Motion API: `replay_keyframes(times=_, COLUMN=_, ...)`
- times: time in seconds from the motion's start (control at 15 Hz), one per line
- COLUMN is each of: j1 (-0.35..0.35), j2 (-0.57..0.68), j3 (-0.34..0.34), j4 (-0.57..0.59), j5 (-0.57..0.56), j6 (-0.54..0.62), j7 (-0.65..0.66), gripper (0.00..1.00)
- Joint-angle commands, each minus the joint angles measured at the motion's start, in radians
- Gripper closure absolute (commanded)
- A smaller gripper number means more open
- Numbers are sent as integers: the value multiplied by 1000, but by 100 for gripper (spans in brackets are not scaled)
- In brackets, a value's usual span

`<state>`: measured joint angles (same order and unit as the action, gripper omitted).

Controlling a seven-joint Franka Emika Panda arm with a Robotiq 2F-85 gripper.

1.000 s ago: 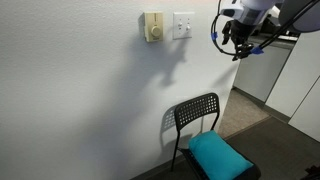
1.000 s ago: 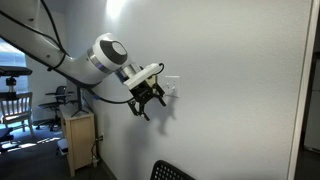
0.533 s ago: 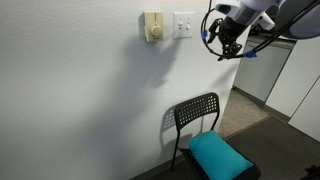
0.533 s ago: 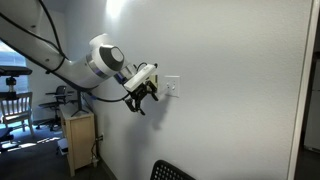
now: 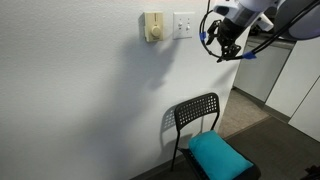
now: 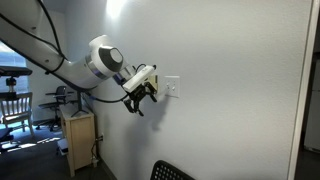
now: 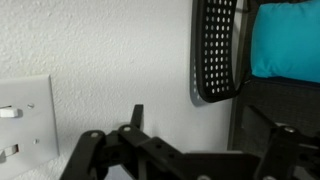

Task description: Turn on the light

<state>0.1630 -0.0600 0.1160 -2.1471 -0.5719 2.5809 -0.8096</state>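
Note:
The light switch (image 5: pixel 183 24) is a small white square wall plate with two small toggle levers, high on the white wall. It also shows in an exterior view (image 6: pixel 171 87) and at the left edge of the wrist view (image 7: pixel 25 125). No lamp is visible. My gripper (image 5: pixel 219 44) hangs in the air just beside the switch and slightly below it, close to the wall but apart from the plate. Its fingers are spread and hold nothing, as also seen in an exterior view (image 6: pixel 140 103) and the wrist view (image 7: pixel 205 128).
A cream-beige thermostat box (image 5: pixel 153 27) with a round dial sits right beside the switch. A black perforated chair (image 5: pixel 198 113) with a teal cushion (image 5: pixel 220 156) stands below against the wall. A small wooden cabinet (image 6: pixel 80 140) stands by the wall.
Over the last second my gripper moved along the wall toward the switch. In the last half second it has barely moved.

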Motion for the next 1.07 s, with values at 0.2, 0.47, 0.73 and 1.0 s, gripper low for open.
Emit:
replay_keyframes(times=0.2, j1=-22, j2=123, j3=-4, j4=152, j5=126, j6=-104, j7=-150, gripper=0)
replay_keyframes(times=0.47, j1=-24, j2=184, j3=-2, j4=247, j5=93, j6=-106, j7=-171, gripper=0)
replay_keyframes(times=0.73, j1=-19, j2=234, j3=-13, j4=327, j5=31, j6=-92, j7=-110, gripper=0)
replay_keyframes(times=1.0, j1=-21, j2=288, j3=-11, j4=367, j5=42, j6=-46, j7=-81, gripper=0)
